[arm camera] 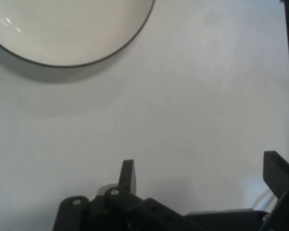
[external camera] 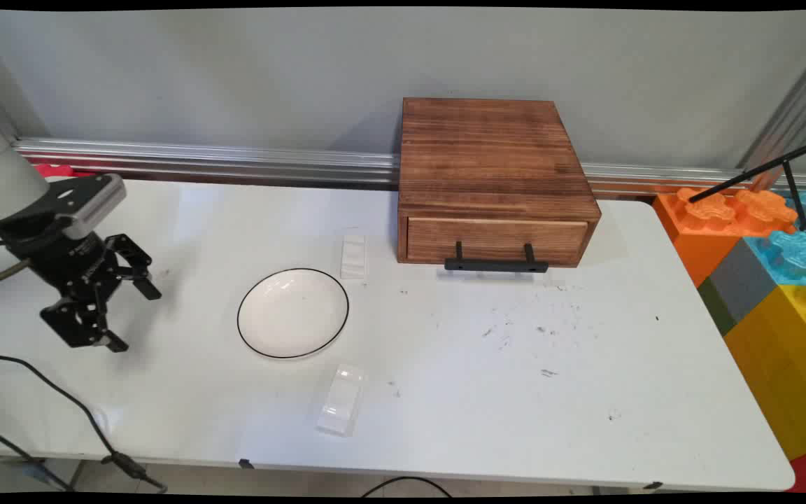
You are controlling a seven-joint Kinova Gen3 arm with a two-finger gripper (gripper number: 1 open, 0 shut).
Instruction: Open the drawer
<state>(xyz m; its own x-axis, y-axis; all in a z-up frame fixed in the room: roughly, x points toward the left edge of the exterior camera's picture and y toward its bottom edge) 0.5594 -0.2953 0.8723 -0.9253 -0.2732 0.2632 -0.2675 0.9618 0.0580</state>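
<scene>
Black two-finger gripper at your far left, fingers spread wide and holding nothing, hovering over bare white table, black-rimmed white plate beside it, cut off in your hand view, two clear plastic pieces hard to identify, wooden drawer box with its drawer closed.

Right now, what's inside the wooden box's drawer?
Can't tell. The drawer of the wooden box is shut, so only its front and black handle show. Nothing sits on top of the box.
</scene>
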